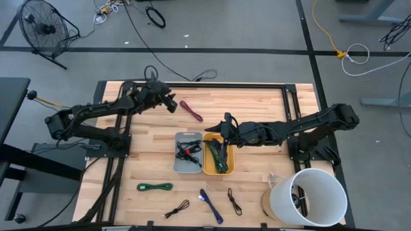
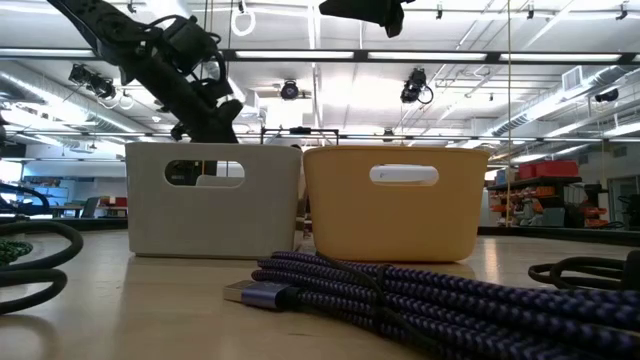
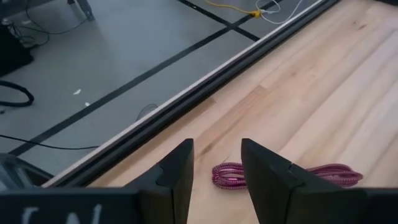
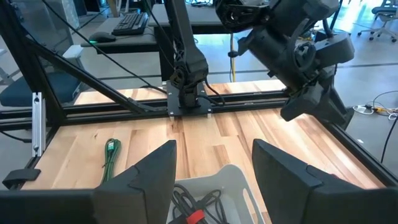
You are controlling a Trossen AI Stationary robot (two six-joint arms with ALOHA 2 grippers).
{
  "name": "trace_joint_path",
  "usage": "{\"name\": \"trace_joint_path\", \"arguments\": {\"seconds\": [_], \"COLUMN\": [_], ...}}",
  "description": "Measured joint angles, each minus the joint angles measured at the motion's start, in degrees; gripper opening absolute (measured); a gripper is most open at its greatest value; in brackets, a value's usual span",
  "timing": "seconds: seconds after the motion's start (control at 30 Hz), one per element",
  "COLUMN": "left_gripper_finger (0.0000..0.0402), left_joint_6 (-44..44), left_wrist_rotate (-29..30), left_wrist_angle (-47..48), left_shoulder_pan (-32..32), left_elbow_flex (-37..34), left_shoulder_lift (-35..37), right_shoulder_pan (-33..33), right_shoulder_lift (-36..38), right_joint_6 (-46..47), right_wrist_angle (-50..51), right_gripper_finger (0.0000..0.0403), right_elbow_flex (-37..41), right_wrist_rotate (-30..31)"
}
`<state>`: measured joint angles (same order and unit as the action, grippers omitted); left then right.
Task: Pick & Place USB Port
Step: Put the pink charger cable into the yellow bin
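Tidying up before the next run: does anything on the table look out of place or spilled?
Nothing is spilled or damaged. Cables lie loose around the grey bin and yellow bin, and a white bucket overhangs the table's corner.

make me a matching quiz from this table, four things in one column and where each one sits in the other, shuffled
Things:
1. pink cable
2. green cable
3. grey bin
4. white bucket

Places:
A. front right corner of the table
B. middle of the table, touching the yellow bin
C. far side, just ahead of the left gripper
D. front left, on bare wood

Pairs: 1-C, 2-D, 3-B, 4-A
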<state>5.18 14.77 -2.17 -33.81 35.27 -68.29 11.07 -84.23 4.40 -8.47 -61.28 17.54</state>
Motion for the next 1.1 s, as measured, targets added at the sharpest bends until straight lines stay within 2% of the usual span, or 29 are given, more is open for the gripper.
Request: {"name": "trace_joint_path", "arguments": {"seconds": [0.2, 0.43, 0.53, 0.63, 0.77, 0.9, 1.1], "left_gripper_finger": [0.0138, 0.0138, 0.0138, 0.0138, 0.0138, 0.0138, 0.0138], "left_joint_6": [-2.04, -8.8, -15.1, -25.5, -37.75, -44.33, -49.36], "left_wrist_rotate": [-0.87, -2.43, -6.42, -12.22, -16.55, -16.17, -15.85], "left_wrist_angle": [0.87, 4.3, 6.93, 11.07, 18.11, 20.53, 24.0], "left_shoulder_pan": [-1.32, -1.21, -1.2, -0.53, 0.8, 2.02, 3.86], "left_elbow_flex": [1.2, 9.96, 14.18, 18.07, 22.19, 24.88, 27.97], "left_shoulder_lift": [-2.22, -12.19, -16.31, -19.71, -23.38, -27.01, -32.38], "right_shoulder_pan": [0.0, -0.02, 0.0, -0.01, -0.02, -0.02, 0.0], "right_shoulder_lift": [0.0, 0.0, 0.0, -0.01, -0.02, -0.02, -0.02], "right_joint_6": [-0.41, -0.42, -0.42, -0.45, -0.48, -0.59, -0.6], "right_wrist_angle": [0.0, 0.0, 0.12, 0.71, 1.41, 1.75, 1.79], "right_gripper_finger": [0.021, 0.021, 0.021, 0.021, 0.021, 0.021, 0.021], "right_elbow_flex": [0.0, 0.0, 0.0, 0.0, 0.0, 0.0, 0.0], "right_wrist_rotate": [0.0, 0.0, 0.0, -0.02, -0.02, 0.0, -0.01]}}
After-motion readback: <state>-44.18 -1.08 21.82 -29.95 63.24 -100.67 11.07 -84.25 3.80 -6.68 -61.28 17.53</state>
